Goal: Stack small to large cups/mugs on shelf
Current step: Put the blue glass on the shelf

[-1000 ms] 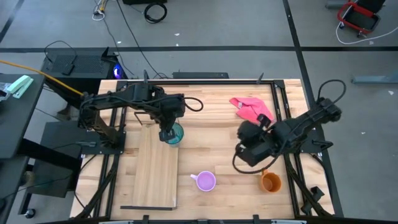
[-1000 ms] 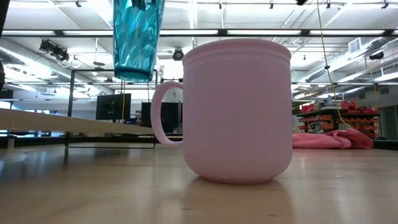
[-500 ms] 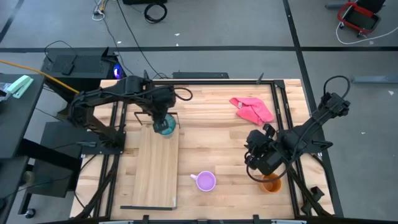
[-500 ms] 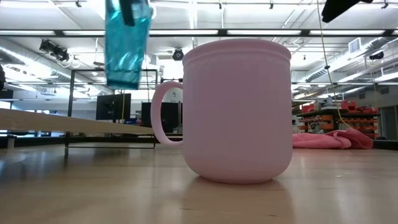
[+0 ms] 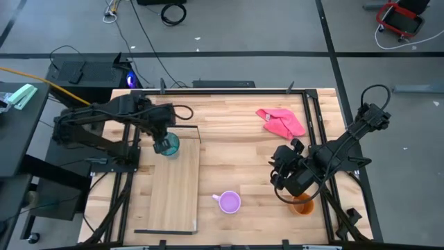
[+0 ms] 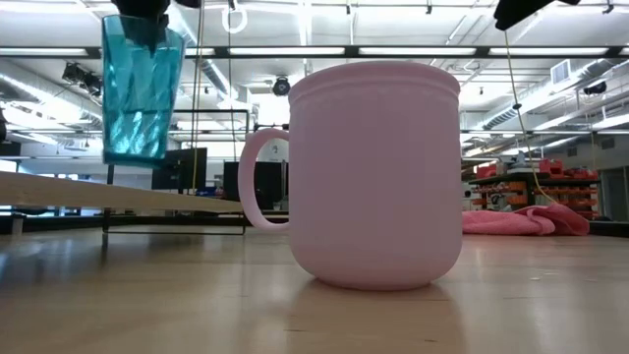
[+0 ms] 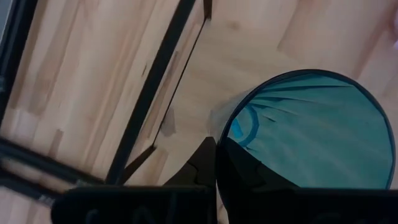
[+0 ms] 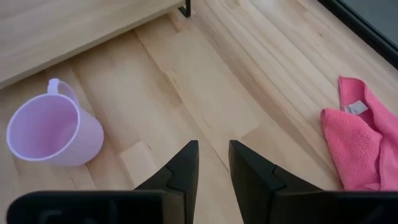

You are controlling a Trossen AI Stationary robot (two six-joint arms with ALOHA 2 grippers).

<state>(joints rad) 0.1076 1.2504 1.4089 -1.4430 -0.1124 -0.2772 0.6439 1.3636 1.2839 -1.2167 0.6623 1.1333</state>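
Observation:
My left gripper (image 5: 164,136) is shut on the see-through teal tumbler (image 5: 167,145), which hangs in the air above the far end of the pale wood shelf (image 5: 173,187); the low view shows the tumbler (image 6: 138,93) clear of the shelf board (image 6: 98,195). The lilac mug (image 5: 229,202) stands on its base on the table, right of the shelf. The orange mug (image 5: 303,205) stands near the right front, partly under my right arm. My right gripper (image 8: 213,155) is slightly open and empty, above the table beside the orange mug. My left gripper holds the tumbler by its rim (image 7: 225,134), one finger (image 7: 242,168) inside the cup and one outside. The fingers come from above, pointing down. The tumbler hangs below them, mouth up and about upright, lifted clear of the shelf.
A pink cloth (image 5: 281,121) lies at the far right of the table. The shelf's thin black wire frame (image 7: 155,81) stands at its far end, close to the tumbler. Black rails run along the table's left and right edges.
My left gripper has carried the tumbler toward the table's left edge, from beside the shelf's right edge to over its far end; the tumbler shows lower in the low view. My right gripper has gone toward the near edge, over the orange mug, then stayed.

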